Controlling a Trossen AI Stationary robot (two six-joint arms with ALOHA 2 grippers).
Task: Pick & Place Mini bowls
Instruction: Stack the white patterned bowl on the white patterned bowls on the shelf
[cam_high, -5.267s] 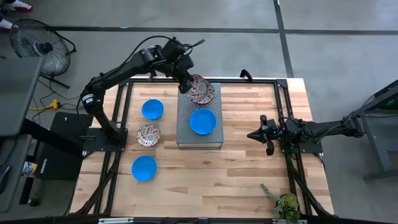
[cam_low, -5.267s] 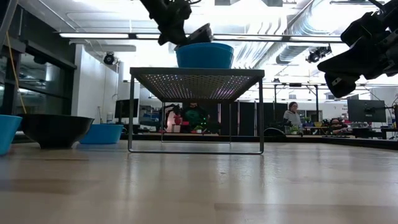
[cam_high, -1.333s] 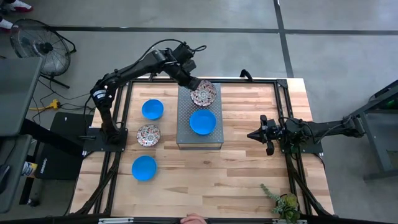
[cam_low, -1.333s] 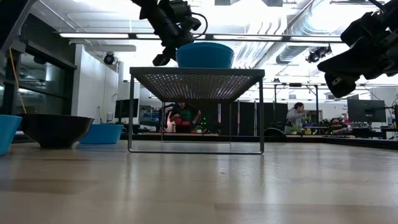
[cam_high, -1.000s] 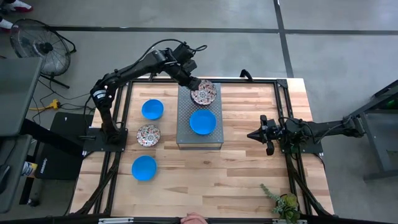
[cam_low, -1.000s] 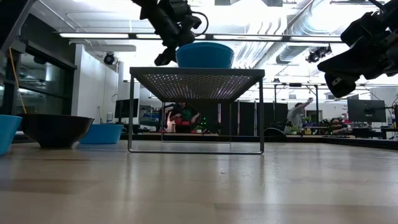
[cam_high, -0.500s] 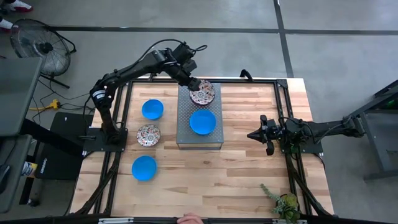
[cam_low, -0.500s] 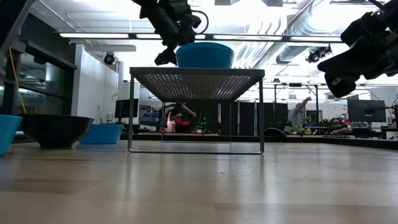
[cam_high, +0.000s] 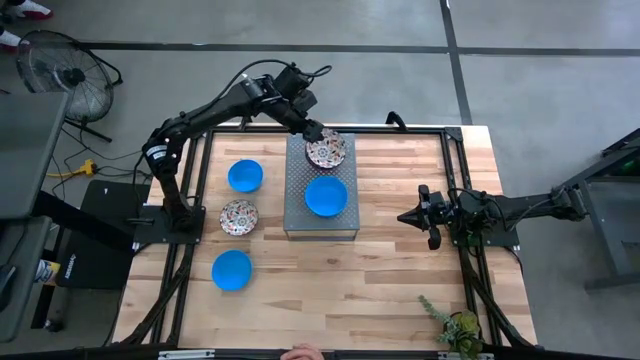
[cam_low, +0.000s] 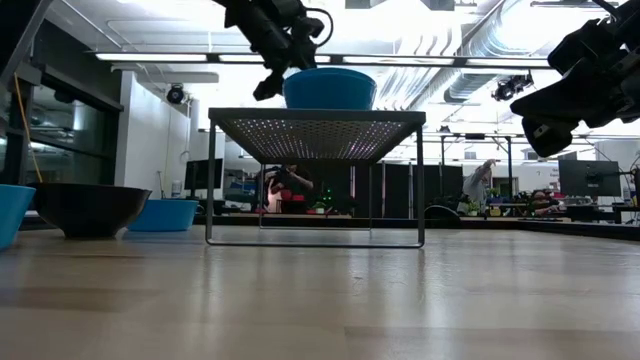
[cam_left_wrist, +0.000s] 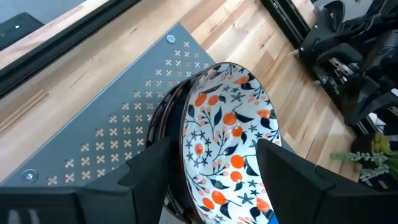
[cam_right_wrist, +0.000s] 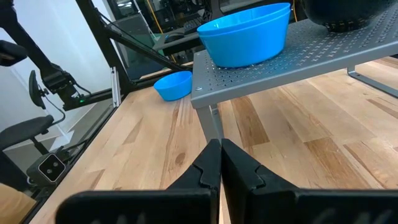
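On the grey perforated metal stand at the middle of the pale wooden table sit two stacks of small bowls: white bowls with a red-and-dark floral pattern at the far end and plain bright blue bowls just nearer, close together but apart. The left gripper hovers at the far left corner of the stand, right beside the top floral bowl's rim. In the left wrist view its two dark fingers stand wide apart on either side of that bowl, which rests in another bowl on the stand's cross-punched top; whether the fingers touch the rim cannot be told.

Left of the stand, on the table itself, lie three more bowls: a blue bowl farthest back, a second floral bowl in the middle, and another blue bowl nearest, each well apart from the others.

The right gripper waits to the right of the stand, above the table, its fingers pressed together and holding nothing. A small green potted plant stands at the table's near right corner. From the low view, the blue stack shows on top of the stand.
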